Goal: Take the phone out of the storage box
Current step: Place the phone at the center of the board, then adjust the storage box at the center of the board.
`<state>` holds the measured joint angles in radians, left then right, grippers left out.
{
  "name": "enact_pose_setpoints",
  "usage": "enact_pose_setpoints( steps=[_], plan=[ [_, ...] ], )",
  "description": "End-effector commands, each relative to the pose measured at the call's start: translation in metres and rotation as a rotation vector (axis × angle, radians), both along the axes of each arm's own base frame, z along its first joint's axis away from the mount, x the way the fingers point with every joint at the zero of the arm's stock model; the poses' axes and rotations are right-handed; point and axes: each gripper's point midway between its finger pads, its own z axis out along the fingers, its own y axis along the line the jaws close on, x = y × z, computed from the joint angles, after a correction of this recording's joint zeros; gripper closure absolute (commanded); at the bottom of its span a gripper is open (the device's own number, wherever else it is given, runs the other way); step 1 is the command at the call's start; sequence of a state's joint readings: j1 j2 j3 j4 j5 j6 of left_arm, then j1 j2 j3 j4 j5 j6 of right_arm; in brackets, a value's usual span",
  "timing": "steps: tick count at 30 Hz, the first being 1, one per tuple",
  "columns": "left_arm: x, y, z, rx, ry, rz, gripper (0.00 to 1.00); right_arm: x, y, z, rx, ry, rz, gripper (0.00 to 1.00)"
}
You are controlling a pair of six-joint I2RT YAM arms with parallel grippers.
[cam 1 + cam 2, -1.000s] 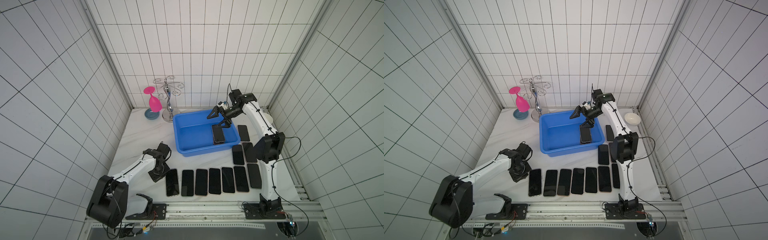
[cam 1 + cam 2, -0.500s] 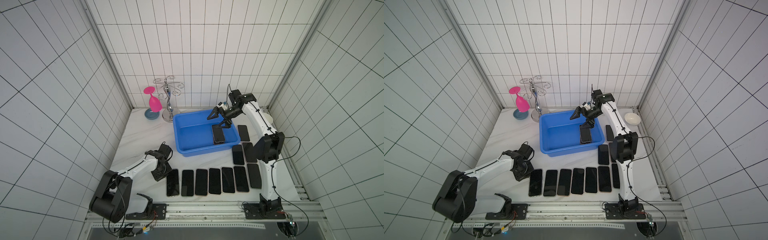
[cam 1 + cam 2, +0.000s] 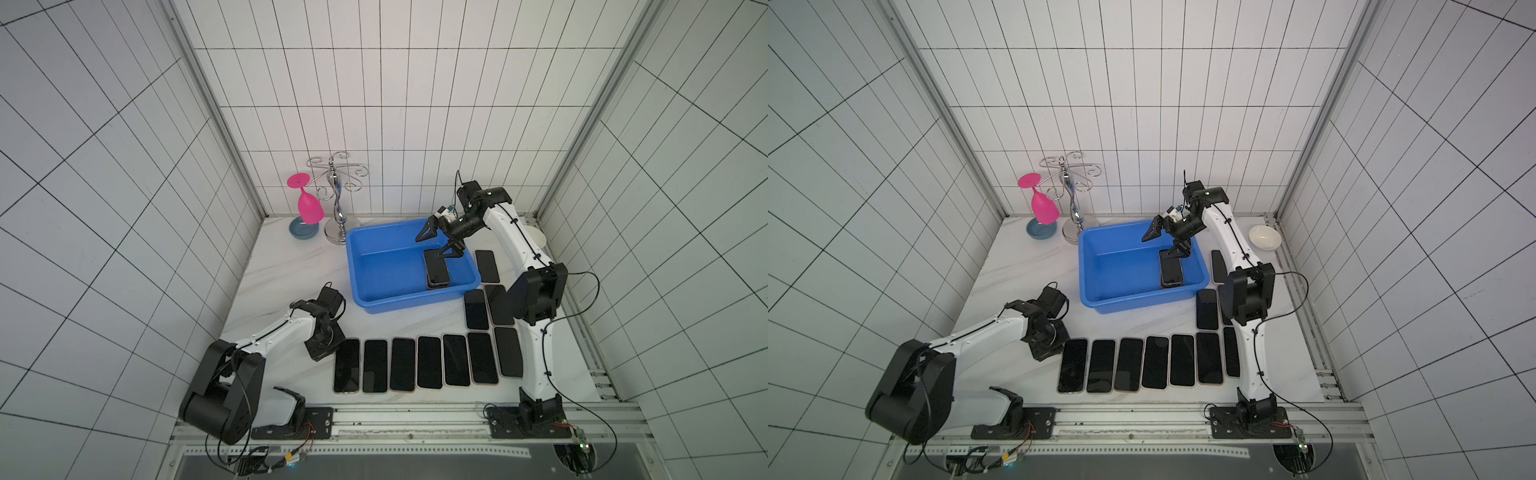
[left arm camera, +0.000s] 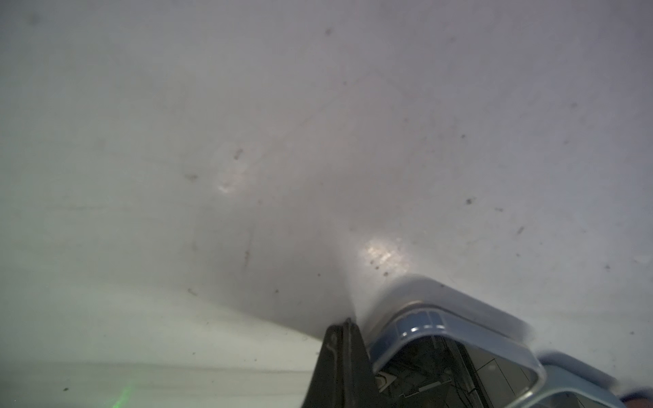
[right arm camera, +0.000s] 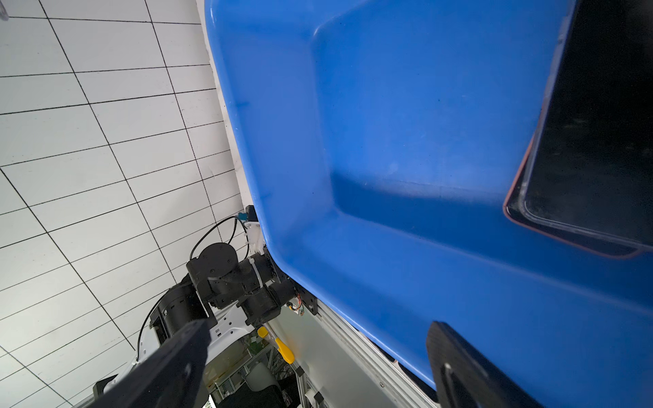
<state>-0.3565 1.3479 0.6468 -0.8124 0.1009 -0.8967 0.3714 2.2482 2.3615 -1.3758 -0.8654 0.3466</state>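
Top view: right gripper (image 3: 428, 248) hangs spread wide over the phone (image 3: 436, 272), which lies by the box's (image 3: 386, 266) right wall. I'd drop straight down and pinch the long edges, staying clear of that wall. Left gripper (image 3: 322, 352) sits pressed together near the worktop's (image 3: 286, 266) front-left corner.

Left wrist: smudgy white marble.

Right wrist: phone (image 5: 593, 141) stacked on another on the blue floor, tiled walls (image 5: 88, 106) beyond.
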Motion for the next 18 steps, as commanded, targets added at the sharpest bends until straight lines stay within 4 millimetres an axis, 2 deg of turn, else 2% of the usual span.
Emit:
enact_pose_setpoints(
  steps=[1, 6, 11, 15, 18],
  plan=[
    [0.027, -0.026, 0.004, -0.121, -0.099, -0.042, 1.0, 0.002, -0.009, -0.013, -0.04, 0.023, -0.005, 0.01],
    [0.027, -0.024, 0.007, -0.114, -0.104, -0.045, 1.0, 0.005, -0.015, -0.012, -0.051, 0.011, -0.02, 0.01],
    [0.016, 0.005, 0.005, -0.008, -0.049, -0.002, 1.0, 0.012, -0.026, -0.004, -0.062, -0.021, -0.044, 0.01],
    [0.011, 0.027, 0.016, 0.055, -0.039, 0.032, 0.87, 0.014, -0.035, 0.0, -0.096, -0.06, -0.05, 0.01],
    [0.013, 0.035, 0.026, 0.059, -0.057, 0.057, 0.85, 0.017, -0.047, 0.005, -0.142, -0.104, -0.065, 0.01]
  ],
)
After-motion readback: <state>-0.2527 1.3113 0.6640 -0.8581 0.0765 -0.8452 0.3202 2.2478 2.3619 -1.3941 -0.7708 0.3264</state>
